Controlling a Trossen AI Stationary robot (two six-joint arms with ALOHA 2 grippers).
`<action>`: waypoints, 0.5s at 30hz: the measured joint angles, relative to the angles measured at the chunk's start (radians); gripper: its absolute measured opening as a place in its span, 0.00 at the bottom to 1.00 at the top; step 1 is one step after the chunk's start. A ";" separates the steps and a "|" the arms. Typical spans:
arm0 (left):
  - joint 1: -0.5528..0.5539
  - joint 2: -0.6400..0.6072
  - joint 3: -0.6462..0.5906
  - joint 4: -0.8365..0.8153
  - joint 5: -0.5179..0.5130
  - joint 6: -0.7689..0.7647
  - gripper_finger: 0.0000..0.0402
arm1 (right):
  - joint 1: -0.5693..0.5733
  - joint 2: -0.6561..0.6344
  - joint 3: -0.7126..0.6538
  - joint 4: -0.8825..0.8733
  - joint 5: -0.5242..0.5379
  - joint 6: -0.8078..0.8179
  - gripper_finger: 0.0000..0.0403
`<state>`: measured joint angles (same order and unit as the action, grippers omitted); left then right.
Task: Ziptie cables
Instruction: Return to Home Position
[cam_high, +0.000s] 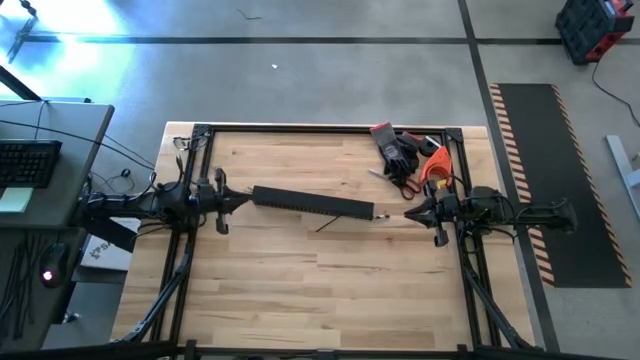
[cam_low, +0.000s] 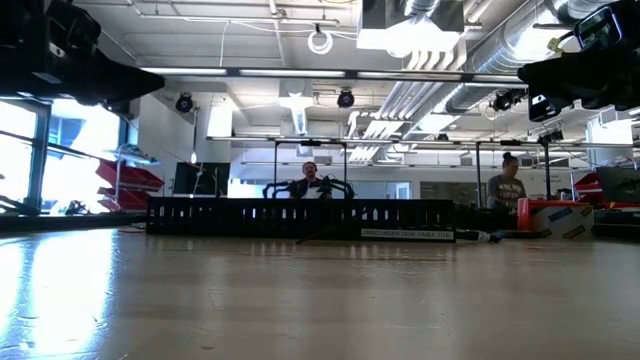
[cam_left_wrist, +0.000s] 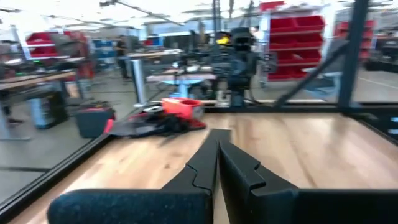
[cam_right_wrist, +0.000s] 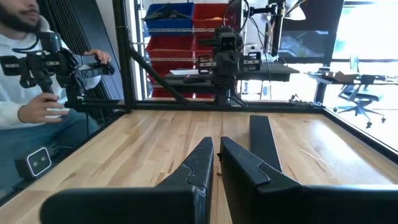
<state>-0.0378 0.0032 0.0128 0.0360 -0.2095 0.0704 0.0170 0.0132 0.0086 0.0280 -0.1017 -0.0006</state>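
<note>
On your table (cam_high: 300, 290) the black duct (cam_high: 312, 203) lies slantwise across the middle. Your left gripper (cam_high: 238, 201) hovers off its left end, your right gripper (cam_high: 409, 214) off its right, both pinched together on nothing. Of the cables (cam_high: 327, 225), a dark strand pokes out by the duct's lower edge and a cable end out of its right end.

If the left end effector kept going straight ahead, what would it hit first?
Likely the near end of the black cable duct, lying just ahead of the left end effector. It seems to hang higher, though, so it might pass over toward the right end effector.
</note>
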 joint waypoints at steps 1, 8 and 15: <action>-0.007 0.000 0.000 -0.002 0.012 0.001 0.00 | 0.000 0.000 0.000 0.000 0.000 0.000 0.04; -0.047 0.000 0.000 -0.008 0.052 -0.040 0.00 | 0.000 0.000 0.000 0.000 0.000 0.000 0.04; -0.051 0.003 0.000 -0.008 0.048 -0.040 0.00 | 0.000 0.000 0.000 0.000 0.000 0.000 0.04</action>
<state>-0.0883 0.0059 0.0128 0.0277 -0.1619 0.0300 0.0170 0.0132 0.0086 0.0277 -0.1013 -0.0006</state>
